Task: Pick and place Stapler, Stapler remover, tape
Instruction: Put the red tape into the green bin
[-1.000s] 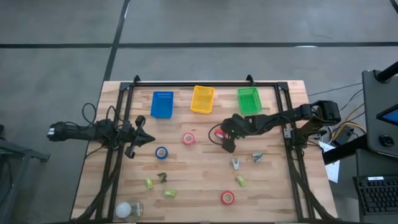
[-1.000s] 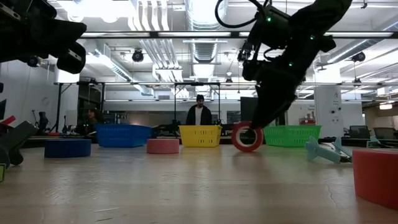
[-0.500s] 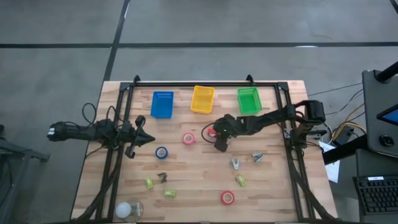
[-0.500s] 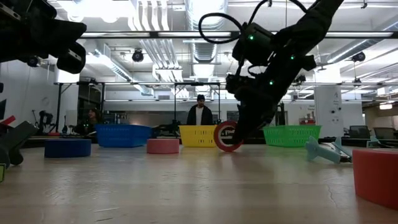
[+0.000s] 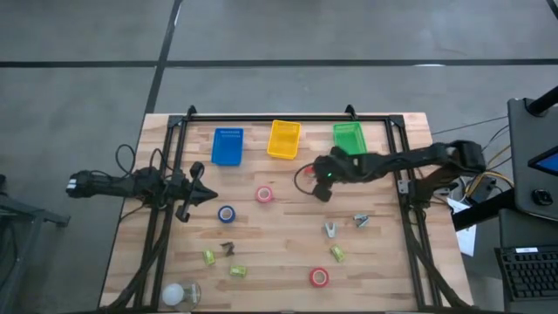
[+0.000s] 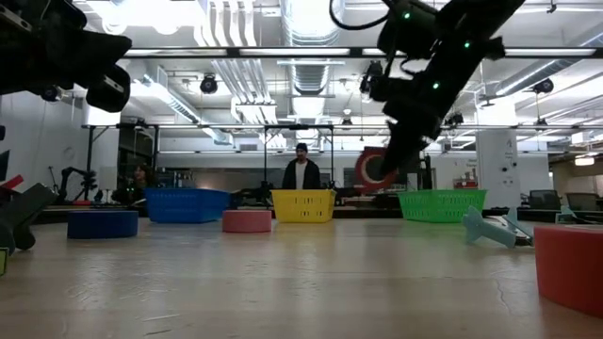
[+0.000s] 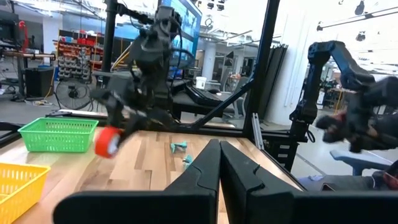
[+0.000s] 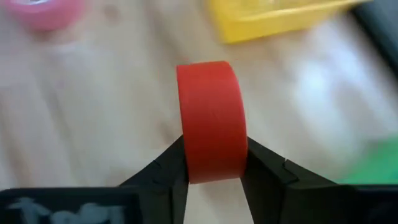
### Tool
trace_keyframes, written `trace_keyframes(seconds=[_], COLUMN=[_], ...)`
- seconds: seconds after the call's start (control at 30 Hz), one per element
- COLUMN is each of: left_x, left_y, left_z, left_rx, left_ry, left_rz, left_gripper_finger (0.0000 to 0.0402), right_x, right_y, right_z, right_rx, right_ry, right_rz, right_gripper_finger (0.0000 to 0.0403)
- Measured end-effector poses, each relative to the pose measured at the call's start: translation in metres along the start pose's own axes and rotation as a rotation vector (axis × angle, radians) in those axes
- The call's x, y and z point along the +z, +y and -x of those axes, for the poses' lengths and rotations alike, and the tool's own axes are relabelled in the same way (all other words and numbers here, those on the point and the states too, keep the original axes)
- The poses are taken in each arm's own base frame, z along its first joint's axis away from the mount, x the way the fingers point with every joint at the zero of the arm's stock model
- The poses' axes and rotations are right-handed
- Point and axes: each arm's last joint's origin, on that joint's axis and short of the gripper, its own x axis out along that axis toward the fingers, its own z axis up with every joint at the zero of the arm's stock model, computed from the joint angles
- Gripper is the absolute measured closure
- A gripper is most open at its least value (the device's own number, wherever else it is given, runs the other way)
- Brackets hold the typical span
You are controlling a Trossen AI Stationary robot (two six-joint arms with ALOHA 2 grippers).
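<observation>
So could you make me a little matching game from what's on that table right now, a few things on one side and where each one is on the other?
Things:
1. red tape roll
2. blue tape roll
3. yellow basket
4. light bulb

Places:
A. near corner of the table, on the left arm's side
B. lifted off the table, clamped in the right gripper
C. between the blue basket and the green basket
D. flat on the table, close to the left gripper

Pairs: 1-B, 2-D, 3-C, 4-A
</observation>
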Motion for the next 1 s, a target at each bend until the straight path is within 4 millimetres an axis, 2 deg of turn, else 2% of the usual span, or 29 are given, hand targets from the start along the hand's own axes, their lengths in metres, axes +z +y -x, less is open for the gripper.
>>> trace_keyframes(seconds=[0.2,0.4,0.5,0.73,1.0], left_x=[0.0,0.0,0.0,0.0,0.0], left_y=[0.0,0.0,0.0,0.0,0.0], left_z=[0.0,0.0,0.0,0.0,0.0], left_rx=[0.001,0.001,0.0,0.001,0.001], left_ry=[0.003,0.003,0.003,0.002,0.002], left_rz=[0.0,0.0,0.0,0.0,0.0], left_gripper_finger=[0.0392,0.0392,0.0392,0.0392,0.0392], right_x=[0.008,0.008,0.003,-0.007,-0.02], right_y=[-0.046,-0.098,-0.119,-0.153,-0.168], right_z=[0.032,0.044,0.04,0.016,-0.017], right_rx=[-0.123,-0.234,-0.292,-0.367,-0.354], right_ry=[-0.076,-0.108,-0.062,0.06,0.205], right_rz=[-0.193,-0.433,-0.496,-0.551,-0.585], right_gripper_finger=[0.0302,0.0276,0.0277,0.0296,0.0275])
